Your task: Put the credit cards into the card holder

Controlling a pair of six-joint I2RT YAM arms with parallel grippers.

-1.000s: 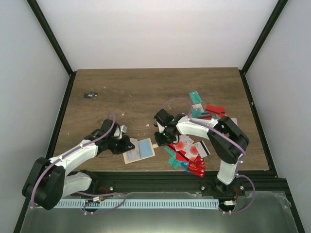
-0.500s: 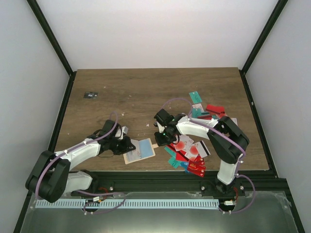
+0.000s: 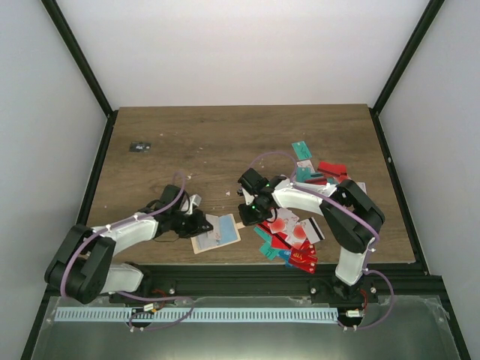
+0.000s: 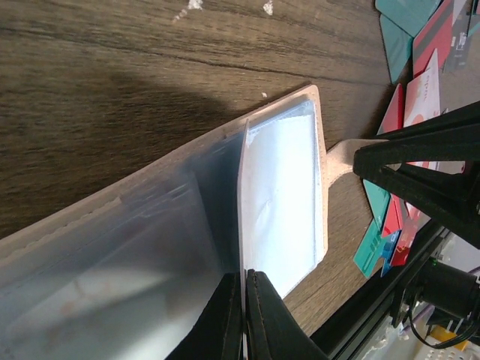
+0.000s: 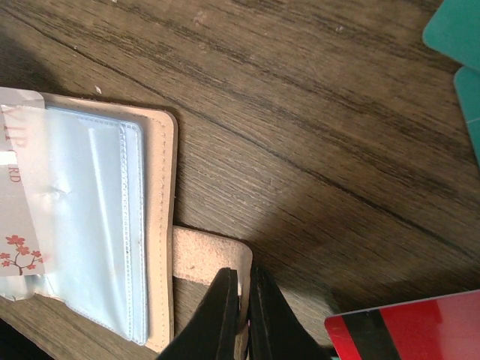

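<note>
The beige card holder (image 3: 222,238) lies open near the table's front edge, its clear pockets (image 5: 97,225) facing up. My left gripper (image 3: 202,223) is shut on a white credit card (image 4: 281,202), held edge-on at the pockets' left side. The same white card (image 5: 19,202), printed with red blossoms, overlaps the pockets. My right gripper (image 5: 244,281) is shut on the holder's snap tab (image 5: 202,255), also visible as the snap tab (image 4: 341,154). Several loose credit cards (image 3: 296,234) in red, teal and white lie right of the holder.
More teal and red cards (image 3: 315,171) are scattered at the right rear. A small dark flat object (image 3: 139,146) lies at the far left. A red card with a black stripe (image 5: 409,330) sits beside my right fingers. The black front rail (image 3: 247,270) runs just below the holder.
My left gripper has moved right with the white card, which now lies further over the holder's pockets. The right gripper has stayed on the tab.
</note>
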